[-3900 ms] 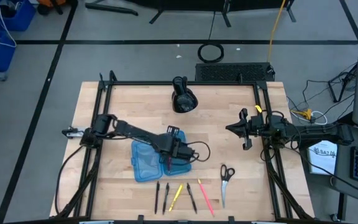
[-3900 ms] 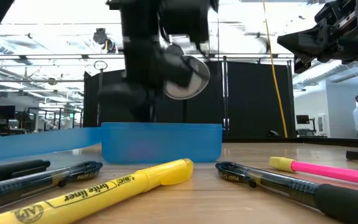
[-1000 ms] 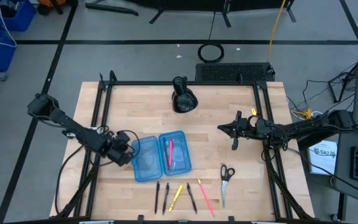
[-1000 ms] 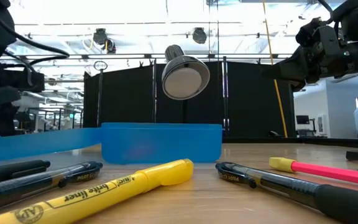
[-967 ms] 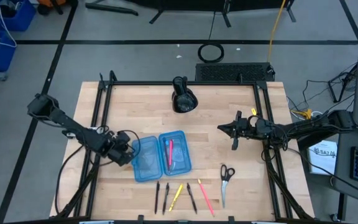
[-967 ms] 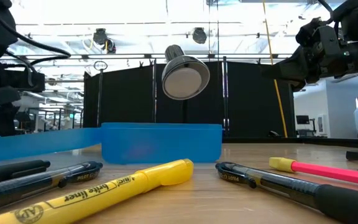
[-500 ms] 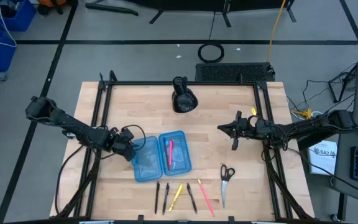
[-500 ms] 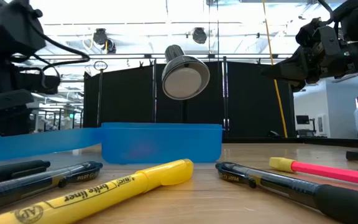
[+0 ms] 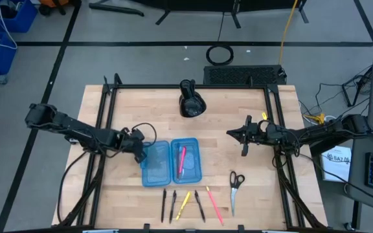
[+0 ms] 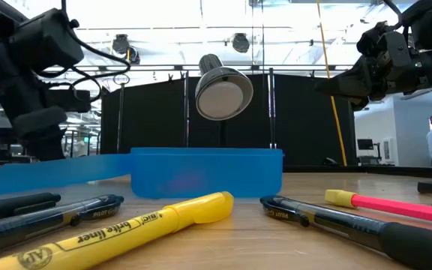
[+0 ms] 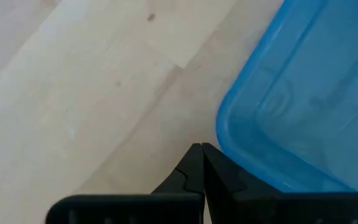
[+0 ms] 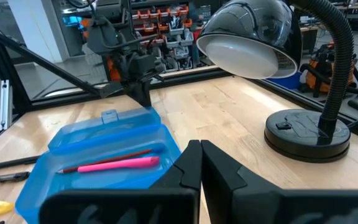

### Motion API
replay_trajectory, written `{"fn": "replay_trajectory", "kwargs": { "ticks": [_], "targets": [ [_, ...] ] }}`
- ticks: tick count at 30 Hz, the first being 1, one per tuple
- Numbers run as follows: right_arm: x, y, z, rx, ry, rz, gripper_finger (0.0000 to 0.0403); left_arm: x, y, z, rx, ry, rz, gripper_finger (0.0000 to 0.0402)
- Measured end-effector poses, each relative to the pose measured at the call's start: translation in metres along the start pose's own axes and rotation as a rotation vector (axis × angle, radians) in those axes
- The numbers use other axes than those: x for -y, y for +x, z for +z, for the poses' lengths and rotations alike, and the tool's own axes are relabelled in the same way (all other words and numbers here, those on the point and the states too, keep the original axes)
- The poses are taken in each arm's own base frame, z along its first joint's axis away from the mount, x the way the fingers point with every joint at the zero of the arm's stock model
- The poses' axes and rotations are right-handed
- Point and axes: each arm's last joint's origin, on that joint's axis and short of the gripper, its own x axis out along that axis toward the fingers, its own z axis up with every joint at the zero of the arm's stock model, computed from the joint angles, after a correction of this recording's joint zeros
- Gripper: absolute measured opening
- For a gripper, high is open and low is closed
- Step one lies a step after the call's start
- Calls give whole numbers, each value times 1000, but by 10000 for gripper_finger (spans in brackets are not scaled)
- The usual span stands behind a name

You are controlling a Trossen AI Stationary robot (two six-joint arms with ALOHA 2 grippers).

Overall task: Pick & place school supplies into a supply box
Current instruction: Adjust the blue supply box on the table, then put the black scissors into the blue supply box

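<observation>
My left gripper (image 9: 140,154) is fully closed and empty, its two fingers pressed together at the outer corner of the pencil case (image 9: 171,162), low over the table (image 9: 238,110); whether the tips touch the plastic rim I cannot tell. My right gripper (image 9: 243,137) is likewise closed on nothing, raised above the right side of the table, well apart from the case. The pencil case lies open near the middle of the table, its two blue halves side by side, with a pink pen (image 9: 182,159) lying in the half farther from my left gripper. Near the front edge a row of pens (image 9: 186,204) rests on the wood, black ones, a yellow highlighter (image 10: 145,226) and a pink one, with the scissors (image 9: 236,188) just to their right. A black desk lamp (image 9: 191,101) stands at the back.
</observation>
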Motion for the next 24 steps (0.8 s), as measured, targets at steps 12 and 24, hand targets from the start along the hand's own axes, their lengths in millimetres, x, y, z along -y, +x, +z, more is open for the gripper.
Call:
{"fn": "replay_trajectory", "kwargs": {
  "ticks": [12, 24],
  "targets": [
    [-2, 0, -1, -13, -1, 57, 0, -6, -20, -6, 177, 201, 173, 1],
    [-2, 0, 1, 2, -10, 65, 0, 4, -93, -22, 563, 443, -258, 7]
  ]
}}
